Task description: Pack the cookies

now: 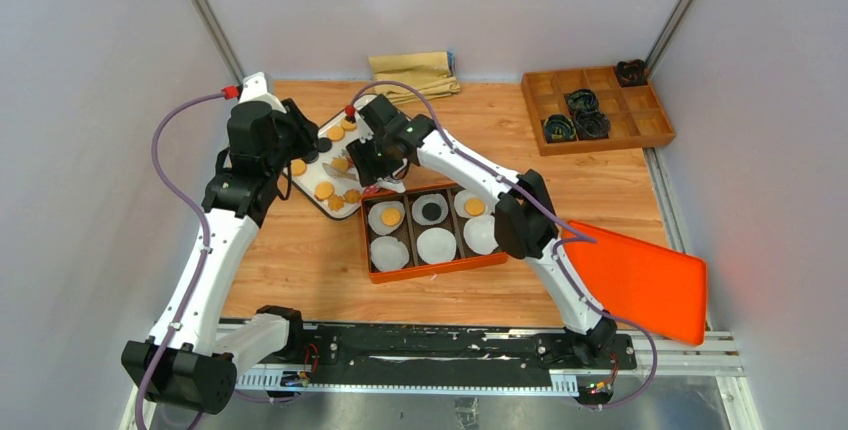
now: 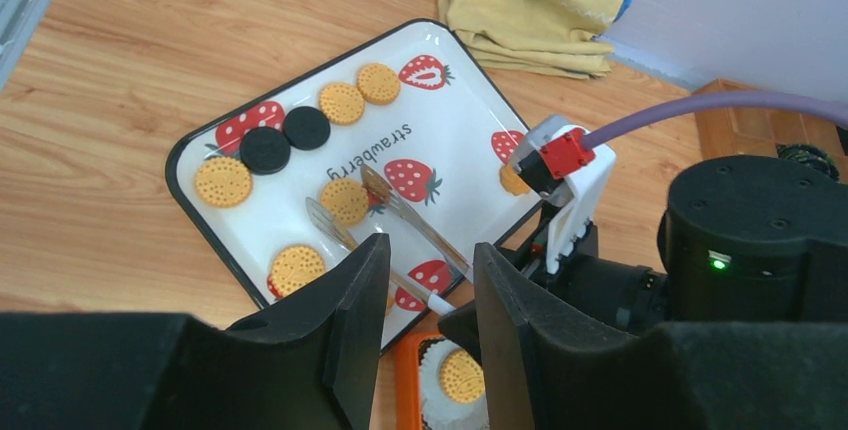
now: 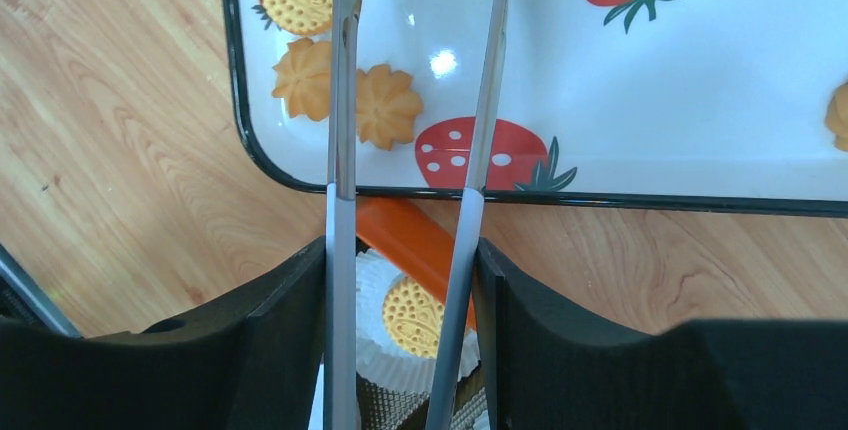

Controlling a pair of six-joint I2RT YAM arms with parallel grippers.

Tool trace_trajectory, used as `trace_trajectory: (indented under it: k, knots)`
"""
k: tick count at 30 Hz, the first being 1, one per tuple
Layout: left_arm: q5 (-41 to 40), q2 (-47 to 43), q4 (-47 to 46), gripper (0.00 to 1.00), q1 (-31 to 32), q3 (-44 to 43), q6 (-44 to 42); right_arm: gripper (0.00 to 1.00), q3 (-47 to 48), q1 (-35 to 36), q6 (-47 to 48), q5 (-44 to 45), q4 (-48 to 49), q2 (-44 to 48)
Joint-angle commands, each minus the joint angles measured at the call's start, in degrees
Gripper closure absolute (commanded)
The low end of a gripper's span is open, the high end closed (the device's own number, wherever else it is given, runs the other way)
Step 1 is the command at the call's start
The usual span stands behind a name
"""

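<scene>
Wooden tabletop (image 1: 300, 270) carries the strawberry tray (image 2: 470, 125) near its far edge, where most cookies (image 2: 344, 200) lie. Tongs (image 3: 342, 100) are clamped in the right hand (image 3: 400, 260), with their tips straddling one cookie. The left hand (image 2: 428, 260) is held apart, empty. Pick-up is judged in hand; a squeeze is required next.

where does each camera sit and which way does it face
top external: high behind the robot, looking down at the table; left arm, right arm show
left wrist: over the strawberry tray, facing down; open left gripper shows
right wrist: over the tray's near rim, facing down; right gripper clamps tongs
shared: both wrist views see tray and tongs
</scene>
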State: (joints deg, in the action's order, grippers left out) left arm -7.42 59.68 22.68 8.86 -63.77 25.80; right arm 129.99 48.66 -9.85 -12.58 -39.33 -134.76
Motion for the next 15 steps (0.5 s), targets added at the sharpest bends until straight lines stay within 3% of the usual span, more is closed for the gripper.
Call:
trace_trajectory:
  k: [1,8,15]
  knots:
    - [1.3,-0.4,-1.2,0.57,0.4,-0.9,-1.1,0.45,2.8,0.6,0.2,2.4,-3.5,-2.2]
    - [2.8,-0.1,-1.6,0.57,0.4,-0.6,-1.2,0.46,2.4,0.6,0.7,4.0,-4.1,-2.4]
    - [3.7,-0.1,-1.8,0.57,0.4,-0.5,-0.9,0.66,1.4,0.6,0.5,2.2,-1.8,-0.5]
